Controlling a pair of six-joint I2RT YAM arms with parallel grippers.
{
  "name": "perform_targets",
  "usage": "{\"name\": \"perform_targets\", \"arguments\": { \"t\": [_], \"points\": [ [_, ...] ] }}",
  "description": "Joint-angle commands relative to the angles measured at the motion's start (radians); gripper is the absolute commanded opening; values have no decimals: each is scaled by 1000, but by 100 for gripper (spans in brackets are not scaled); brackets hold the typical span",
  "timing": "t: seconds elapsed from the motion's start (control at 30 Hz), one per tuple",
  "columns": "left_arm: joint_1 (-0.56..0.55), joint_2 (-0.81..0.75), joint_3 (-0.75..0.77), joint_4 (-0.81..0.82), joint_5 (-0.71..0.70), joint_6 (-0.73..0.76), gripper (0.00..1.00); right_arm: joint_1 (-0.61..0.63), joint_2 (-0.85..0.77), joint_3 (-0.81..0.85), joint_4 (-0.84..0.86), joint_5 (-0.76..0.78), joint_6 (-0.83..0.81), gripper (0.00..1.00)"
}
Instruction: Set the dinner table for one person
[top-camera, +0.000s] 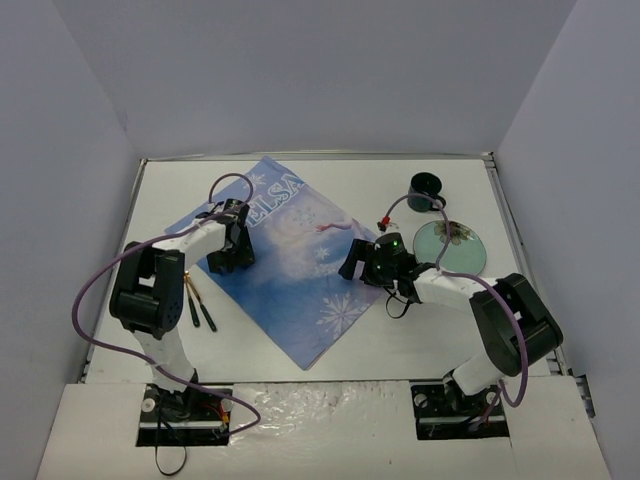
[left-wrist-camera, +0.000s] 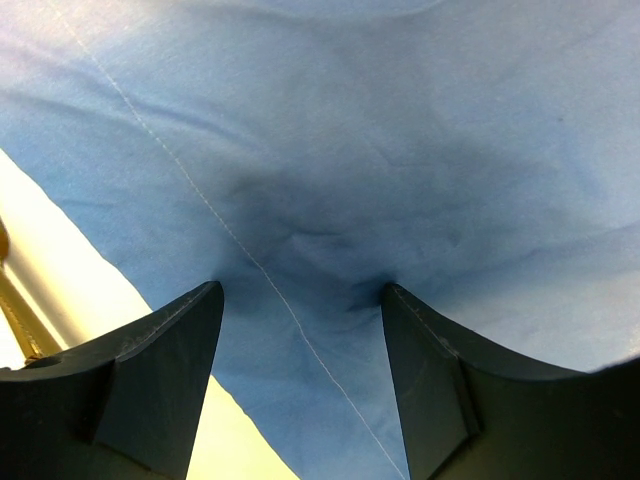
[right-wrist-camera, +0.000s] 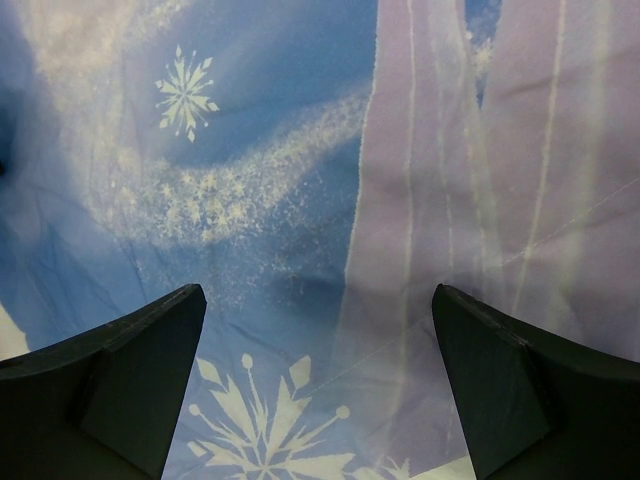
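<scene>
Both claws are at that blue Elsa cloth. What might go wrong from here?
1. The cloth puckers between the left gripper's open fingers; dragging may bunch it rather than straighten it.
2. The right gripper's arm passes close by the glass plate and black cup; a swing might knock them.
3. Two slim utensils lie beside the left arm's elbow and might get swept.

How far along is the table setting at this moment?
Done: the blue cloth lies spread on the dinner table. In hand: the left hand and right hand, both open, are down at its edges, gripping nothing. To do: the plate, black cup and cutlery sit off the cloth.
</scene>
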Motion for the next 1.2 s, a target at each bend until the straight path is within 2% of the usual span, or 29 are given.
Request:
{"name": "perform_targets", "arguments": {
  "t": [0.0,0.33,0.53,0.73,0.93,1.17],
  "points": [
    [33,43,-27,-123,-76,40,60,36,-19,-56,20,-39,107,94],
    [112,14,-29,-142,-64,51,60,105,-37,-42,64,-55,165,94],
    [109,-50,29,-156,-19,83,61,101,-113,38,2,-25,106,94],
    [92,-157,79,-84,87,118,62,-11,-170,58,-36,-39,57,93],
    [92,-79,92,-8,136,136,61,-113,-159,-13,28,-102,43,90],
    [107,8,98,3,128,130,60,-161,-123,-104,112,-106,69,89]
  ]
}}
